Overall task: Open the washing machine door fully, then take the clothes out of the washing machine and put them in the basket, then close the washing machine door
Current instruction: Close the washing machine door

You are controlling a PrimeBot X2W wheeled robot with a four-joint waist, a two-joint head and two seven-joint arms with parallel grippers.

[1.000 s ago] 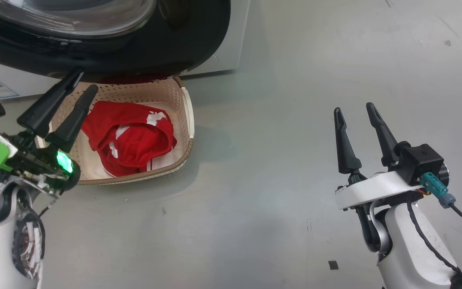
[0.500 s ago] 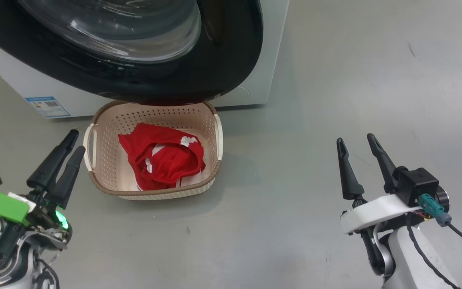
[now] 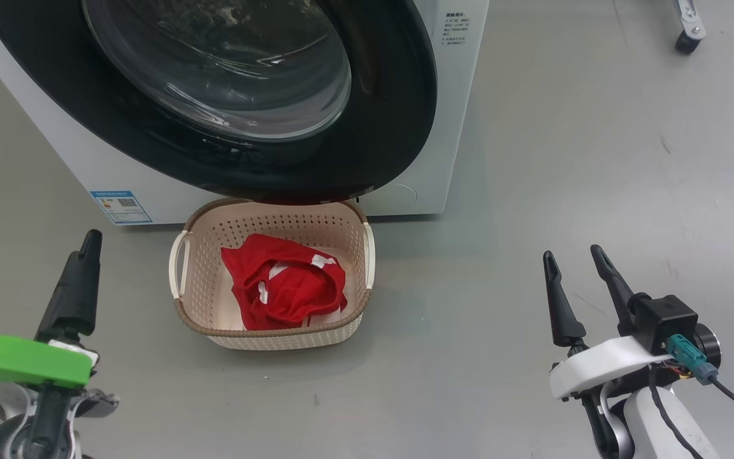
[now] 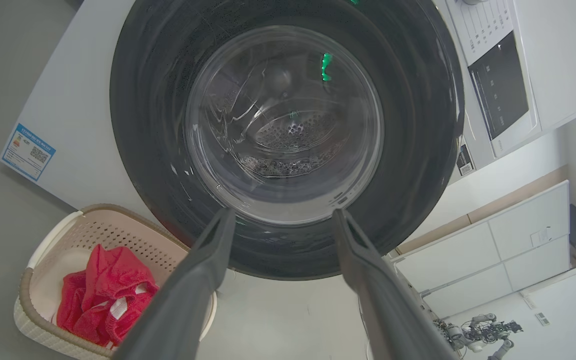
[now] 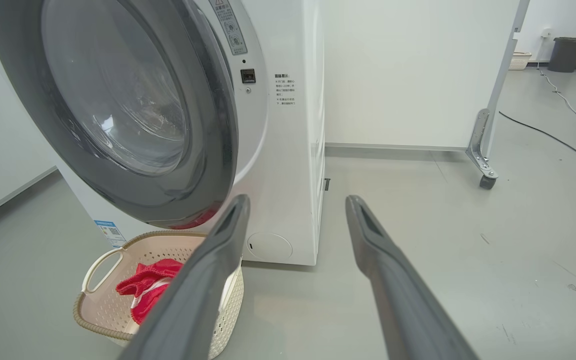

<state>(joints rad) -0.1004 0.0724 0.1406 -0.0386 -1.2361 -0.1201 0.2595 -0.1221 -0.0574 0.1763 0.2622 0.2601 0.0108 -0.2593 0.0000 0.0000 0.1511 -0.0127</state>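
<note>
Big white front-loading washing machine: its round door, glossy black rim with a clear glass bowl, stands partly open, away from the front. Small cream perforated basket is on the grey floor just below the door, with a crumpled red garment inside. Left gripper: fingers apart, empty, pointing at the door glass. Right gripper: fingers apart, empty, well right of the basket.
</note>
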